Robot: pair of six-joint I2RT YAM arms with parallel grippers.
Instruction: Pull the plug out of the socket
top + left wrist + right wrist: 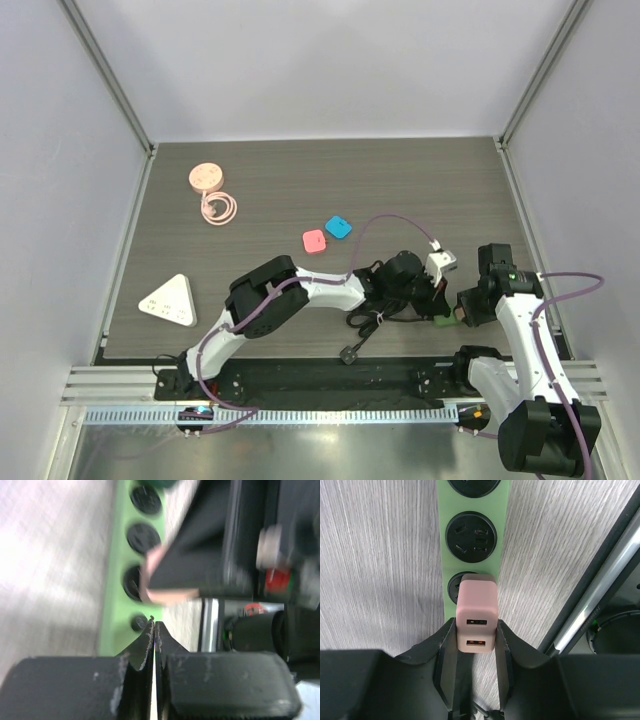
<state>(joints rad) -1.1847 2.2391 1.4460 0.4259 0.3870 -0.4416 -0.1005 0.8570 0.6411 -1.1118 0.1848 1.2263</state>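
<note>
Right at the near edge, the right gripper [475, 632] clamps the pink USB charger plug [476, 600] by its sides, presumably so it can be drawn straight out of the green power strip [503, 510], where it sits over one outlet. The left gripper [154, 630], shut on nothing, points its tips at the strip's end, probably to pin it down. The left arm [320, 288] reaches across to the right, and the right arm [525, 330] folds in over the strip.

White triangle [168, 301], round pink disc [205, 178], pink square [314, 241] and blue square [338, 227] lie on the table [330, 170].

Left gripper [154, 627] crowding plug [476, 605], metal rail [595, 597] beside socket [474, 535], open tabletop [380, 555] beyond.
</note>
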